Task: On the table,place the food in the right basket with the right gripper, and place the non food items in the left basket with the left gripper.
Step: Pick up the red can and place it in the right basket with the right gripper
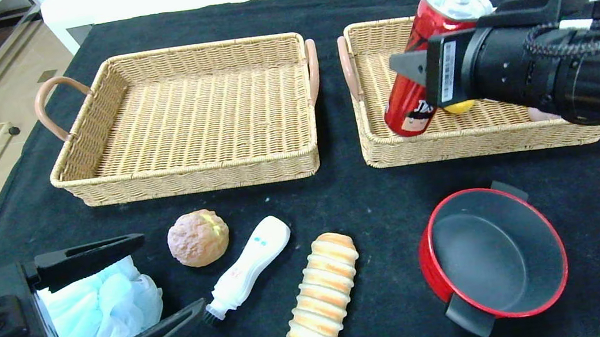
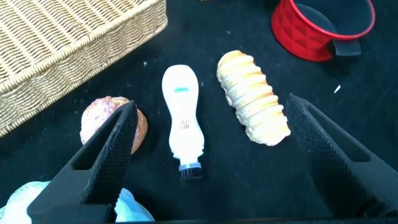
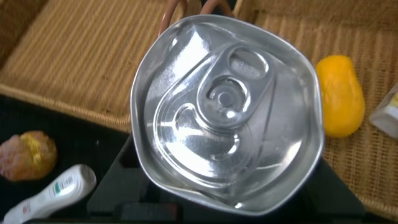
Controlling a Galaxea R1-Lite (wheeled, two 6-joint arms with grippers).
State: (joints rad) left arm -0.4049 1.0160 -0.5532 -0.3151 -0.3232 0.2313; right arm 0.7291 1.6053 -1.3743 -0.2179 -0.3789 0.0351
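1. The left basket (image 1: 188, 113) holds nothing on its woven floor — open from above, with only the rim and its side handles to clear.
2. The right basket (image 1: 383, 140) is partly taken up: the right gripper (image 1: 409, 70) holds a tilted red can (image 1: 430, 58) over its near-left part, and a yellow fruit (image 1: 460, 107) lies just behind.
3. A strip of bare black cloth (image 1: 348, 185) runs between the baskets and the front row.
4. In the front row — bun (image 1: 198, 237), white brush (image 1: 249, 265) and ridged bread roll (image 1: 325, 293) lie near each other with narrow gaps.
5. The red pot (image 1: 491, 256) sits well apart on the right.
6. The left gripper (image 1: 121, 308), spread wide, hovers above a pale blue bath puff (image 1: 104, 307) at the near-left corner.
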